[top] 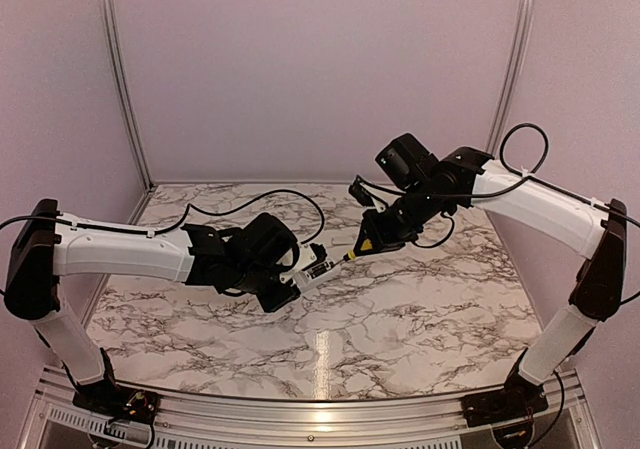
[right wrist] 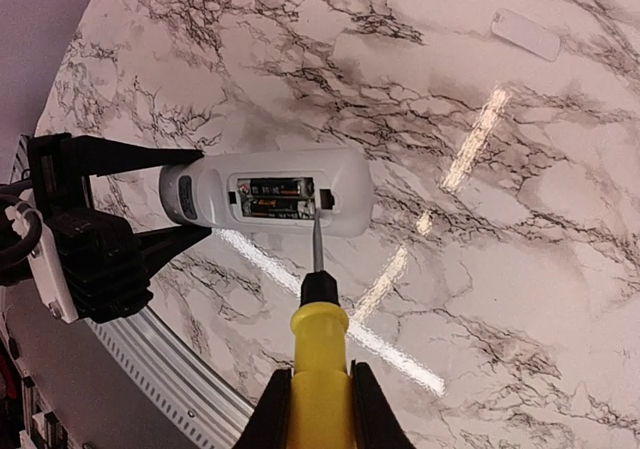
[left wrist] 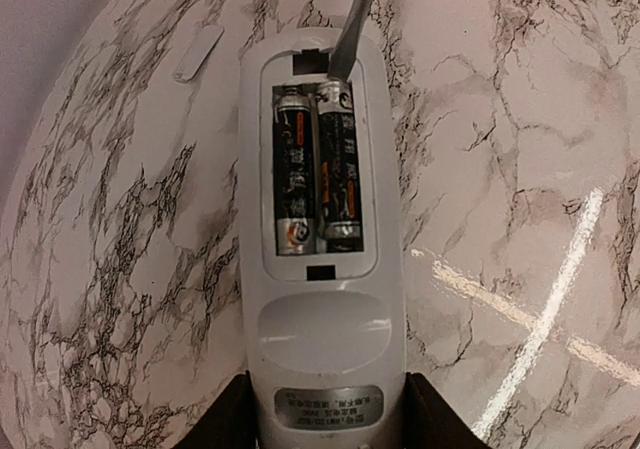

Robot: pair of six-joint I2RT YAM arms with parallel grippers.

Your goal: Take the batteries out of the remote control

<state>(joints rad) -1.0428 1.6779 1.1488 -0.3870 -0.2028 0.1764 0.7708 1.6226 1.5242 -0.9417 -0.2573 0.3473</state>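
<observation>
As the left end effector (left wrist: pixel 330 424) grips the remote control (left wrist: pixel 320 339), batteries (left wrist: pixel 315 164) sit inside.

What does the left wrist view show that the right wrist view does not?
Only the left wrist view: the readable text of the label on the remote control. Only the right wrist view: the screwdriver's yellow handle in the right gripper. Both: the left gripper holding the remote control, two batteries in its open compartment, the shaft at one battery's end, a loose white piece.

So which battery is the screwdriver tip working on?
The right battery in the left wrist view: the screwdriver tip sits at its far end. The left battery beside it has no tool at it.
</observation>
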